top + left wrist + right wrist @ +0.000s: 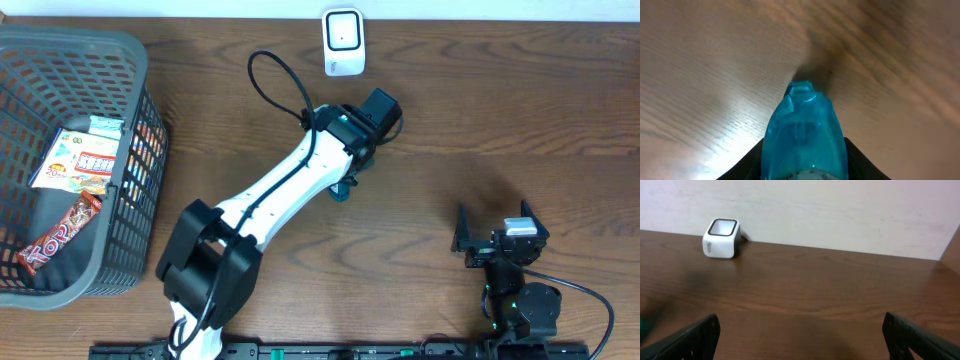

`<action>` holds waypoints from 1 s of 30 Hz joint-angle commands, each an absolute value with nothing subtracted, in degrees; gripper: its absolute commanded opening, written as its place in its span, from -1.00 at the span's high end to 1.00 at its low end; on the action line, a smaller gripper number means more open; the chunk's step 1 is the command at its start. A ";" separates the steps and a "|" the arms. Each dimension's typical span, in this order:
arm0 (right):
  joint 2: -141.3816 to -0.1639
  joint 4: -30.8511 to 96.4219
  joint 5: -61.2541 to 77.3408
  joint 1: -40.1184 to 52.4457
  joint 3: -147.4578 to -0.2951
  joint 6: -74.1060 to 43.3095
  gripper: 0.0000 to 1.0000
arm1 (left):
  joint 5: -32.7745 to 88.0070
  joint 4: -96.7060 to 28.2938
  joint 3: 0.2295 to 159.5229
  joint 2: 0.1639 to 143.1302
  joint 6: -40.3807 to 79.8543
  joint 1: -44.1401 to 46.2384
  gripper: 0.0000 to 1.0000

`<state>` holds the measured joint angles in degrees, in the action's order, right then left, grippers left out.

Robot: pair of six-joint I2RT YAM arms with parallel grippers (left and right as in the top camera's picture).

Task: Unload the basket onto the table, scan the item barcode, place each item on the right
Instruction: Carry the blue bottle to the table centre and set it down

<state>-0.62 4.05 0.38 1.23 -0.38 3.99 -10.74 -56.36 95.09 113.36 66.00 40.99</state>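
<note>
Scanner at far desk edge; I see left gripper pinching teal item, right gripper spread wide.

We see the left arm stretched diagonally toward table centre, left gripper pointing down, jaws pinched on a blue packet. Right arm folded near its base, right gripper spread wide, holding nothing.

The worktop was brown wood grain with a soft, low sheen. The basket was matt grey plastic mesh, and the snack wrappers inside it were glossy film. The scanner was smooth white plastic. The blue item was translucent, shiny plastic. The left arm had a smooth white shell.
</note>
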 commanded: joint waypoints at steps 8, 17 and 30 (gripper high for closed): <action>-0.34 4.29 0.49 1.06 -0.32 3.88 -0.99 | -13.13 -56.47 96.75 115.24 77.87 40.75 -0.14; -0.34 4.29 0.49 1.06 -0.32 3.88 -0.99 | -13.13 -56.66 97.45 111.33 75.50 40.84 -0.68; -0.34 4.29 0.51 1.06 -0.32 3.88 -0.98 | -13.74 -60.64 101.19 94.74 57.19 40.34 -1.00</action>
